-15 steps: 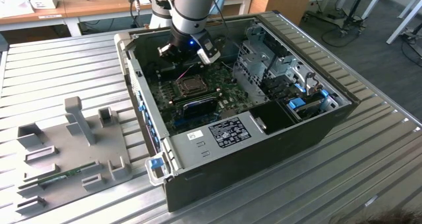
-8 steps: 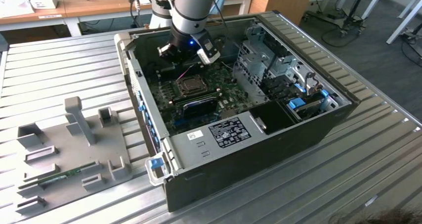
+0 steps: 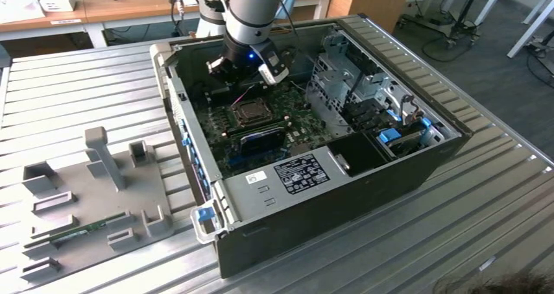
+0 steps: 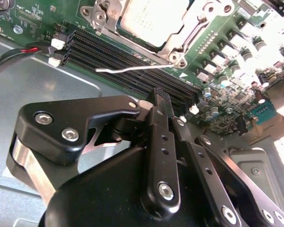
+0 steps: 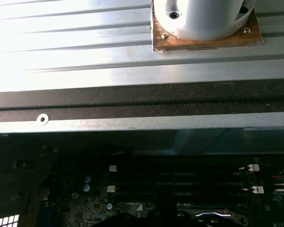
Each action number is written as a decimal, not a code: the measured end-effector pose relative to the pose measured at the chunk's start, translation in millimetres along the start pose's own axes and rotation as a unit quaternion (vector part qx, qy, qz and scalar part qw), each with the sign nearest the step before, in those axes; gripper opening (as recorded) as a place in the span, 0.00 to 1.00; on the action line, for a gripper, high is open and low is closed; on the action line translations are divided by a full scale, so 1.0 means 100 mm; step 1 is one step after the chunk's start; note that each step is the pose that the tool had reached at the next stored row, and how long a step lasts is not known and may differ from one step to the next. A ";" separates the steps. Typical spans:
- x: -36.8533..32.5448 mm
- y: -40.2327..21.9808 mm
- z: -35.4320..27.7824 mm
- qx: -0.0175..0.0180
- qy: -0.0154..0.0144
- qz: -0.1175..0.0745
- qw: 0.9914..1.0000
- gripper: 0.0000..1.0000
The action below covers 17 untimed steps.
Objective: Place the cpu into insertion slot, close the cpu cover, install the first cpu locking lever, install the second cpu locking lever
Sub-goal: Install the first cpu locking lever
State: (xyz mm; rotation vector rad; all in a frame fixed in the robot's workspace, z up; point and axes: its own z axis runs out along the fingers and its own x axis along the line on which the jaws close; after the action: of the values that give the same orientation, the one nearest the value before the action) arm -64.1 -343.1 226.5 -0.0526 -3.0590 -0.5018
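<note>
1. The tool [image 4: 163, 97] hangs low inside the open computer case [image 3: 416, 167]. In the second wrist view its black fingers [image 4: 160, 142] lie pressed together, narrow, with nothing between them. The tip sits over the long black memory slots [image 4: 127, 71], just beside the socket.
2. A thin wire locking lever [image 4: 132, 69] stands free just ahead of the tip, unlatched. A glancing push could let it slide off the narrow tip and spring back.
3. The cpu [image 4: 149, 19] lies in the insertion slot [image 3: 252, 113], and the cpu cover [image 4: 179, 45] appears folded down around it. If the lever is forced while the cover sits unevenly, the chip or socket could be stressed.
4. The green board [image 3: 290, 128] is crowded with small parts near the socket; a sideways slip could scrape them or the memory slot clips.
5. The case rests on a ribbed metal bench [image 3: 87, 93]; its walls leave the arm [image 3: 246, 15] little room.
</note>
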 end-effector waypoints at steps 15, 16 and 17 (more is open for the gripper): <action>0.000 0.000 0.000 0.000 0.008 0.003 1.000 0.11; 0.000 0.000 0.000 0.000 0.008 0.003 1.000 0.11; 0.000 0.000 0.000 0.000 0.009 0.003 1.000 0.11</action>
State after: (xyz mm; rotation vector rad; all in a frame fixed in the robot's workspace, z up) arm -64.0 -343.1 226.5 -0.0570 -3.0409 -0.4984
